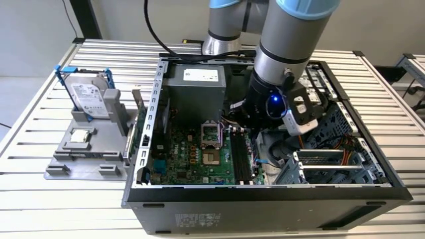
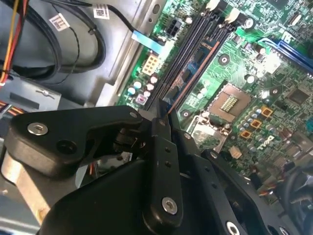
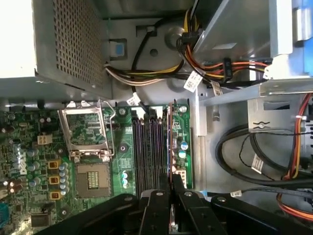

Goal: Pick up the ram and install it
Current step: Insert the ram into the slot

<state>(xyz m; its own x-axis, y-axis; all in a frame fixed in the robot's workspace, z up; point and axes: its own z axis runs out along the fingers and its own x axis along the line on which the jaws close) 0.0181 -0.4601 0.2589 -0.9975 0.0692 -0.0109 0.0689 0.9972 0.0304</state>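
The ram [image 3: 170, 142] is standing on edge along the memory slots [image 3: 146, 152] of the motherboard [image 3: 122, 156] inside the open computer case [image 1: 265, 193], and we are seeing the gripper [image 3: 171, 190] pinching it near the middle of its length.

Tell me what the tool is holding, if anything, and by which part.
The tool grips the ram, a thin board seen edge-on along the memory slots, pinched across its flat faces, near the middle of its length.
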